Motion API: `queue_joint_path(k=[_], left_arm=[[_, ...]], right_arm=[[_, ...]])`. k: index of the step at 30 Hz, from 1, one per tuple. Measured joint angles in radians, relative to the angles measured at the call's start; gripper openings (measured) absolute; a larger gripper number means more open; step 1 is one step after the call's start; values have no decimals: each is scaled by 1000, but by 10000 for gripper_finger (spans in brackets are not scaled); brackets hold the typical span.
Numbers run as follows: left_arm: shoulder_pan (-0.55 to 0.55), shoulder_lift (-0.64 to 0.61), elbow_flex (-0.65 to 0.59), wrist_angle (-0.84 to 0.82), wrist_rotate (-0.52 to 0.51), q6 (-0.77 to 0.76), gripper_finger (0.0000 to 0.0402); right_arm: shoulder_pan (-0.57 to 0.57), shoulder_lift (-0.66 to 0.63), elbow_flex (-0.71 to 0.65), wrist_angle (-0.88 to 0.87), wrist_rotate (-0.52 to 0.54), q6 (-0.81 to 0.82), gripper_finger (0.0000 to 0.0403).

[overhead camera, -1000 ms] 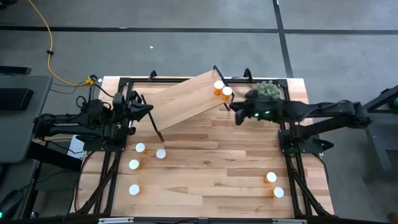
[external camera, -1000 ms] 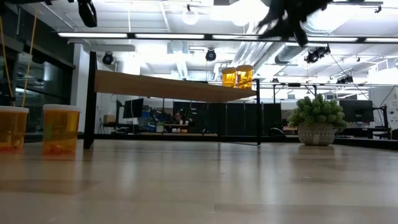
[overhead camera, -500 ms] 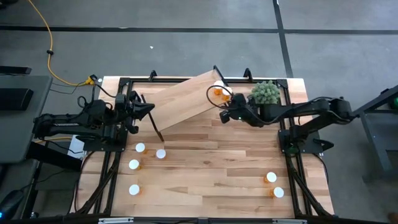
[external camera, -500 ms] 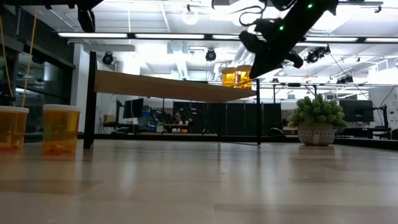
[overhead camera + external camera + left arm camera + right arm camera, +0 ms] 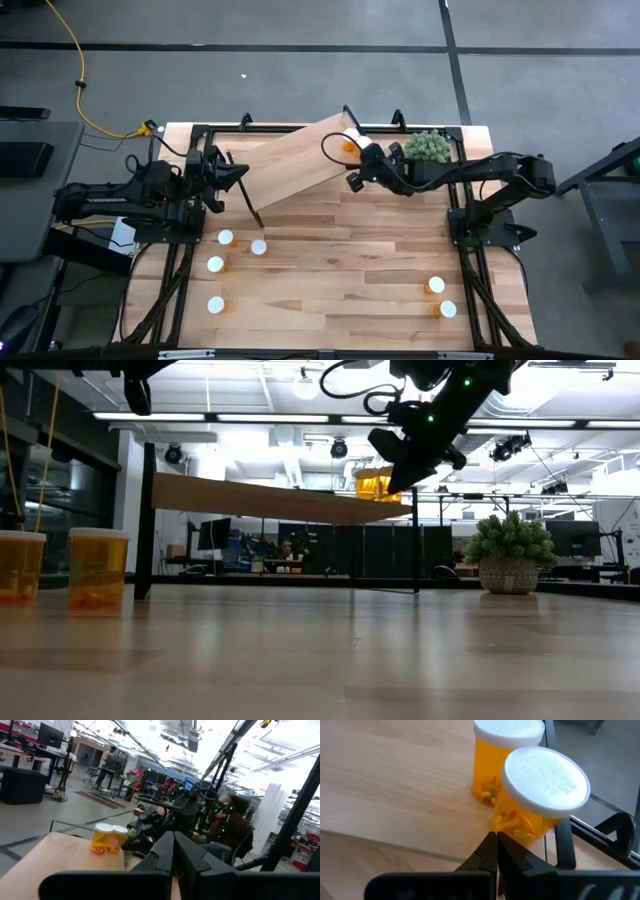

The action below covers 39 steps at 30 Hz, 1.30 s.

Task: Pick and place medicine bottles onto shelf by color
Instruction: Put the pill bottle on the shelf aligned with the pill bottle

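The shelf (image 5: 298,156) is a light plank on thin black legs (image 5: 147,520), lying askew at the table's far side. Two orange medicine bottles (image 5: 507,762) (image 5: 540,795) with white caps are at its far right corner. My right gripper (image 5: 495,840) is shut, slanting down, with its tips by the nearer bottle's foot; in the high view the right gripper (image 5: 353,180) covers part of that bottle. My left gripper (image 5: 243,178) is shut and waits in the air at the shelf's left end. Several more bottles (image 5: 225,238) (image 5: 435,285) stand on the tabletop. My right gripper's shut fingertips (image 5: 496,836) lie at the foot of the nearer bottle (image 5: 512,826), slanting down from the table's right. I cannot tell whether they touch it. The bottle is tilted on the shelf.
A fuzzy green plant (image 5: 428,147) in a pot stands on the table just right of the shelf, under the right arm. Black frame rails (image 5: 465,200) run along the table's sides. Two bottles (image 5: 97,567) stand at the left in the low view.
My right gripper has gone toward the table's left edge and down, turning as it went, from beside the plant to the two bottles on the shelf's corner. The bottles and the shelf have stayed where they were.
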State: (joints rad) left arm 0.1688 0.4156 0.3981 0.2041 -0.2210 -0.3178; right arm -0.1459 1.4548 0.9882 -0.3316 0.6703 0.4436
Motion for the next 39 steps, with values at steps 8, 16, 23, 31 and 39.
queue_joint_path(k=[8,16,23,31,39], left_arm=[[0,0,0,-4,-22,-3,0],[0,0,0,-5,-22,-4,0],[0,0,0,-5,-28,-4,0],[0,0,0,-5,-30,-17,0],[0,0,0,-5,-30,-23,0]], right_arm=[[-39,0,-2,16,-8,-60,0],[-64,0,-3,73,-58,-111,0],[-77,0,-3,75,-59,-112,0],[-105,0,-4,108,-73,-112,0],[-103,-13,9,50,-150,-123,0]])
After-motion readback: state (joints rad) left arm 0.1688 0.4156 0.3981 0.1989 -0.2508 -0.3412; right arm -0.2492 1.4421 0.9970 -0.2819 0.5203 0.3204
